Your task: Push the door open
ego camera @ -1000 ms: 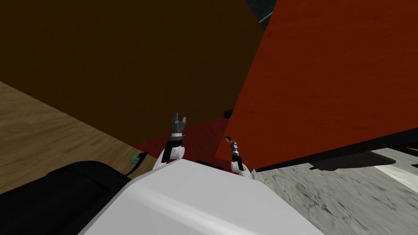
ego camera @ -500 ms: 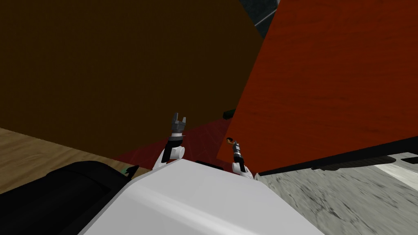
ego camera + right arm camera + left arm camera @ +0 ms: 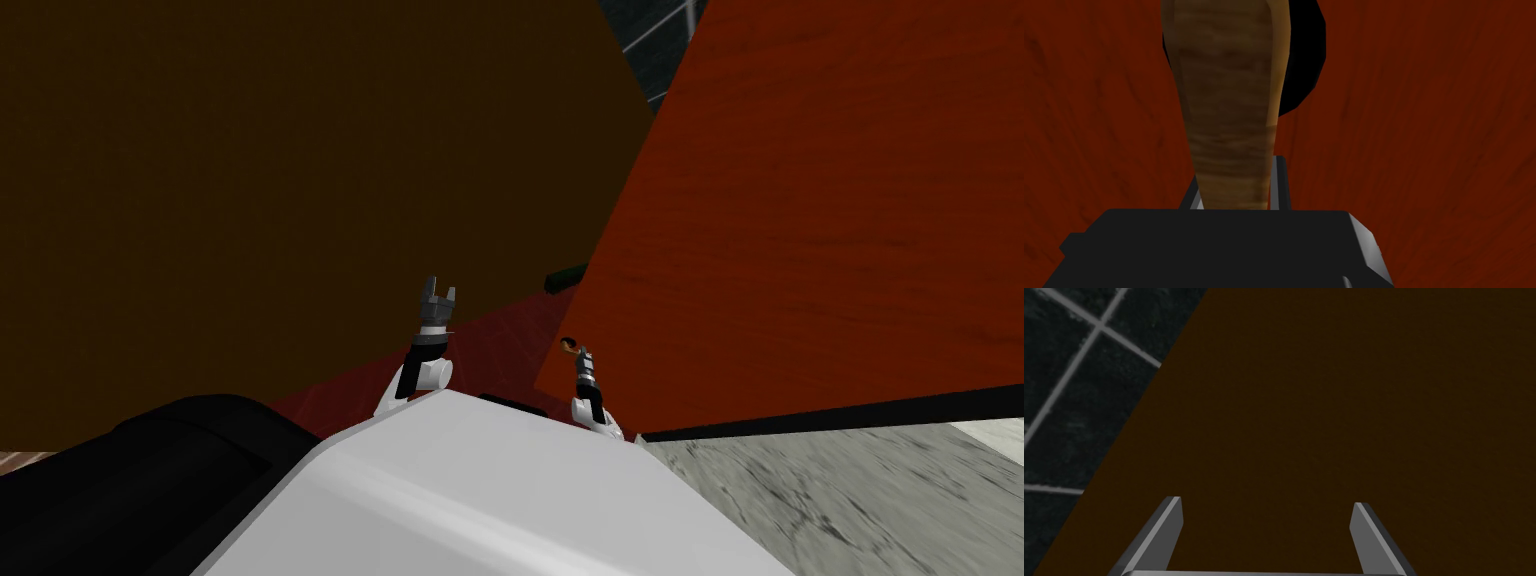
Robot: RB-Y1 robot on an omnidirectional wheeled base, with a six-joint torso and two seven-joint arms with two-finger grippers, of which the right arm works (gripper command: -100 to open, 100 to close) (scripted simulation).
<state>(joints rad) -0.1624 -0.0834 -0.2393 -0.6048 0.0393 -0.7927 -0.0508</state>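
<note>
- Jaws of the right gripper grasp the tan handle, whose long axis runs straight away from them along the red door, near its edge.
- On the left gripper, jaws released.

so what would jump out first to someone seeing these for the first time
The big red-brown door fills the right side of the head view, slanting up and away. The right gripper is shut on its tan handle, which stands out from the door's face in front of a black round patch. To the left, a broad dark brown surface looms, and the left gripper hangs open in front of it.
</note>
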